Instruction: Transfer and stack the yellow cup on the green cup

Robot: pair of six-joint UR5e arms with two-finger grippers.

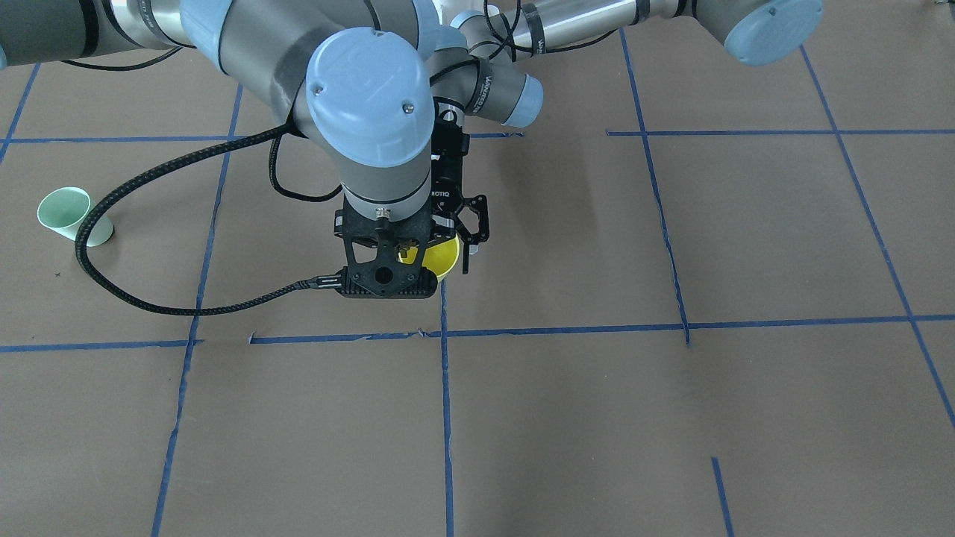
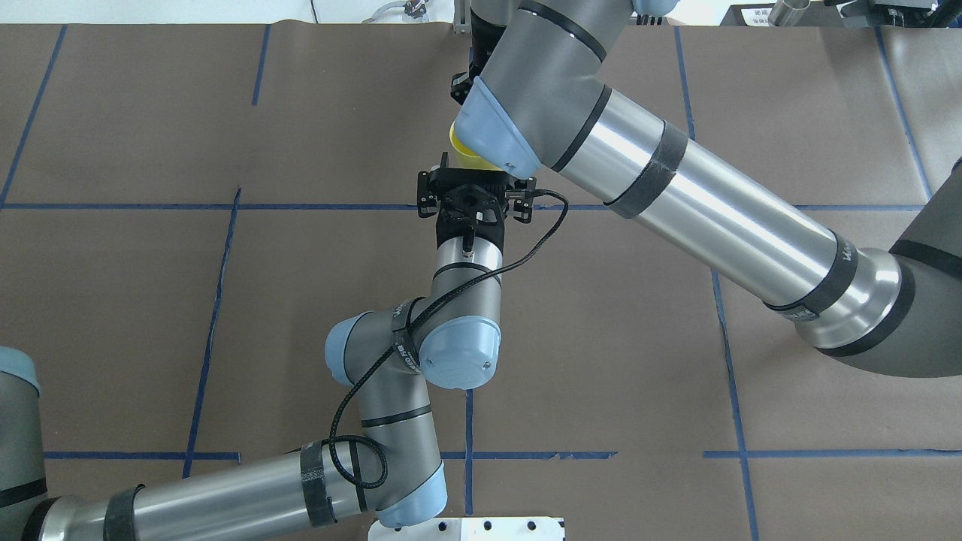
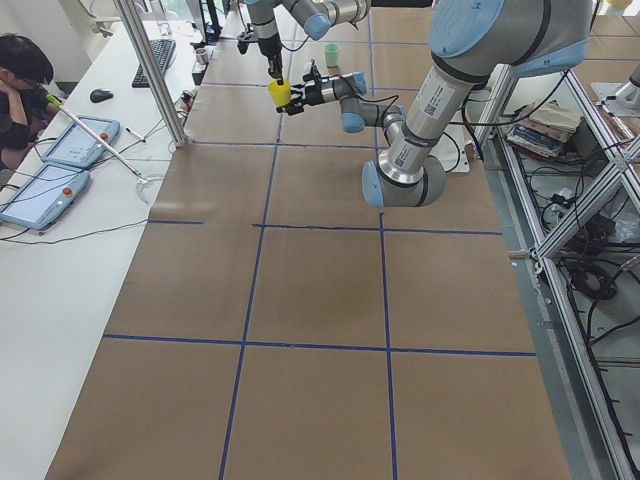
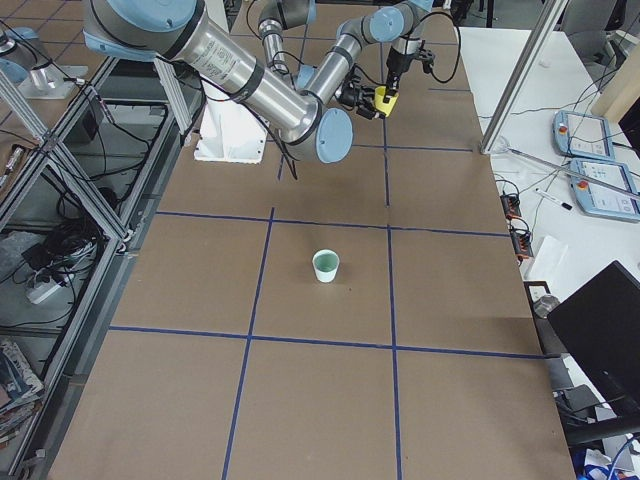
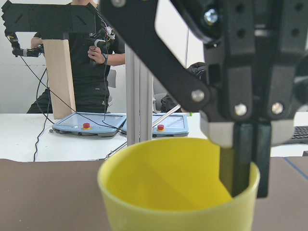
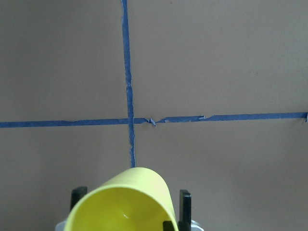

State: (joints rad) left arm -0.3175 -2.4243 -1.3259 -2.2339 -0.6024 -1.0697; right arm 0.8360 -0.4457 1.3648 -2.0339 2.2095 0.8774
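The yellow cup [image 1: 442,257] is upright in the air over the table's middle, between both grippers. My left gripper [image 2: 470,171] reaches in level from the robot's side. Its fingers [image 6: 185,207] flank the cup's sides and are wide open. My right gripper [image 5: 250,179] comes straight down. One of its fingers [image 5: 238,163] is inside the cup and the other outside, pinching the rim. The cup also shows in the overhead view [image 2: 464,152] and the right wrist view [image 6: 125,204]. The green cup [image 1: 71,216] stands upright and alone on the table, far off on my right side [image 4: 326,265].
Brown paper with blue tape lines [image 1: 444,373] covers the table. A black cable [image 1: 149,298] loops down from my right wrist towards the green cup. Beyond the far edge are a metal post [image 3: 150,70], teach pendants [image 3: 60,170] and an operator [image 3: 25,75].
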